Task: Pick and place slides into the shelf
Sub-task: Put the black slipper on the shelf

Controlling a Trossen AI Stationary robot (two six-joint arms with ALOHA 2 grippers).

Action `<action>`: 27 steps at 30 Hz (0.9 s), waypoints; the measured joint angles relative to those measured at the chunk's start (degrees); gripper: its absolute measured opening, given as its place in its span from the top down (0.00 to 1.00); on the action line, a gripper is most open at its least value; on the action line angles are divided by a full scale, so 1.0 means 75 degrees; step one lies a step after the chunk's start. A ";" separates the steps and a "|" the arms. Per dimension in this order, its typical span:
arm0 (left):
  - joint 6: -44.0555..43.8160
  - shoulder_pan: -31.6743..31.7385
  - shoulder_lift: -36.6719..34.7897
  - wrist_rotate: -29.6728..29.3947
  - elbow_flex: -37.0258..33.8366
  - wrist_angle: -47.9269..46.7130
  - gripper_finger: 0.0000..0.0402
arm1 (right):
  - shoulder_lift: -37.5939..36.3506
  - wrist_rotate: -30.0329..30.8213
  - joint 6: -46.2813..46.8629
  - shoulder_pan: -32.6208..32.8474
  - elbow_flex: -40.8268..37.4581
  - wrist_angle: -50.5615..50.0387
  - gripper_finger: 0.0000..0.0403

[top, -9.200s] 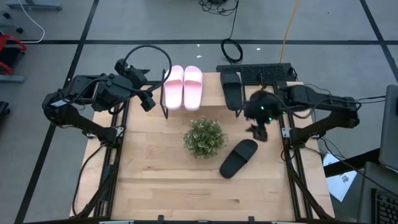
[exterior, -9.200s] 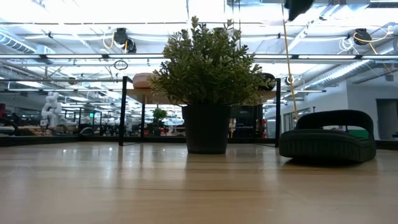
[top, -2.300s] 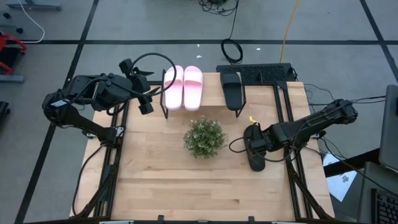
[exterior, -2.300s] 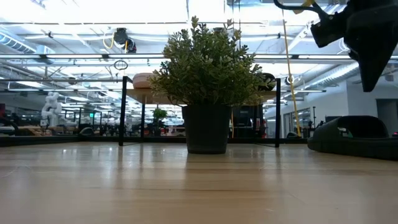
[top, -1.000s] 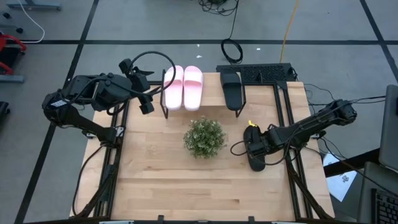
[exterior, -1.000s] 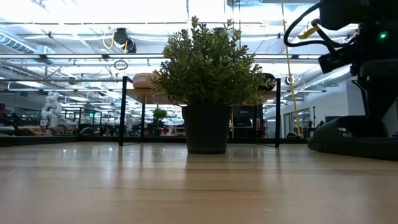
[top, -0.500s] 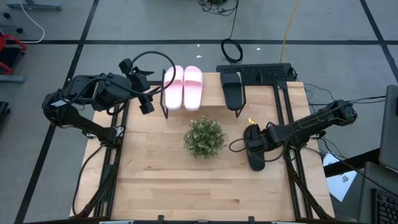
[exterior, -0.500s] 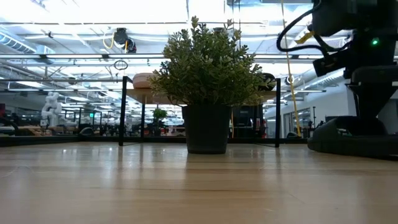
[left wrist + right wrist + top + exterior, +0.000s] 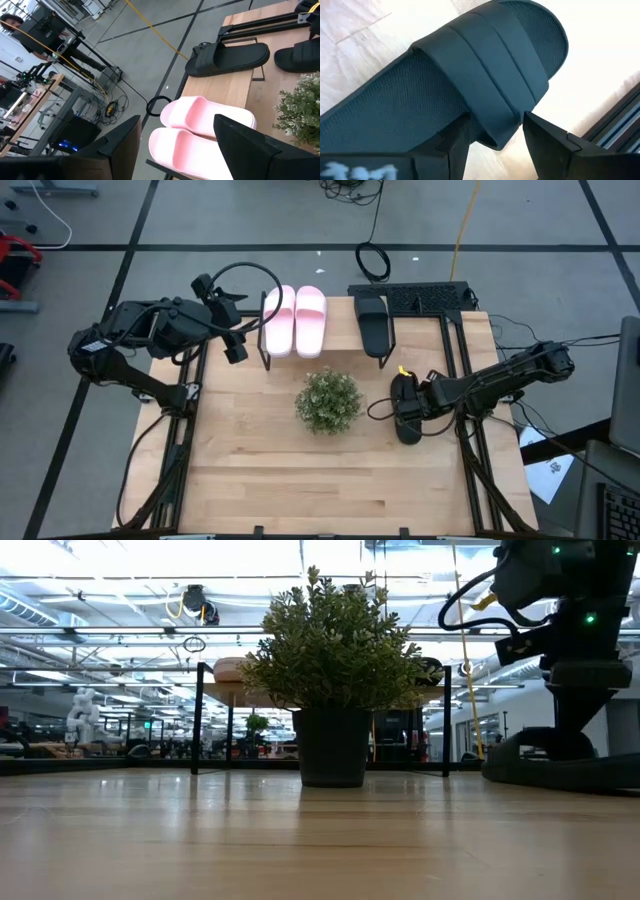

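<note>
A: Where's the slide?

B: Loose black slide (image 9: 406, 423) flat on the surface (image 9: 270, 470), just right of the potted plant (image 9: 329, 401). My right pincer (image 9: 494, 131) is down on it, fingers (image 9: 547, 145) either side of the strap's edge, a narrow gap, not clamped from what I see.

A: How will it handle?

B: My guess: light, foam-like, strap (image 9: 490, 87) bendy, textured sole so not slippery, not fragile. Strap is the spot to pinch; the sole looks too wide for me.

A: Anything to watch?

B: It may droop or swing from the strap when lifted, I reckon.

A: Rest of it?

B: Beyond the plant, the shelf (image 9: 345, 345) carries the pink pair (image 9: 295, 320) and one black slide (image 9: 372, 325). My left pincer (image 9: 177, 137) waits spread wide, left of the plant beside the shelf's end, holding nothing.
</note>
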 joint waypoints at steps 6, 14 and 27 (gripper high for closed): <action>-0.0017 -0.0002 -0.0002 0.0000 0.0000 0.0000 0.36 | 0.0000 -0.0006 -0.0027 -0.0144 -0.0275 0.0004 0.58; -0.0017 -0.0002 -0.0002 -0.0005 0.0000 0.0000 0.36 | 0.0000 0.0167 -0.0169 -0.0192 -0.0437 0.0300 0.58; 0.0012 -0.0002 0.0000 -0.0015 0.0000 0.0000 0.36 | 0.0020 0.0797 -0.0457 -0.0463 -0.0437 0.0547 0.58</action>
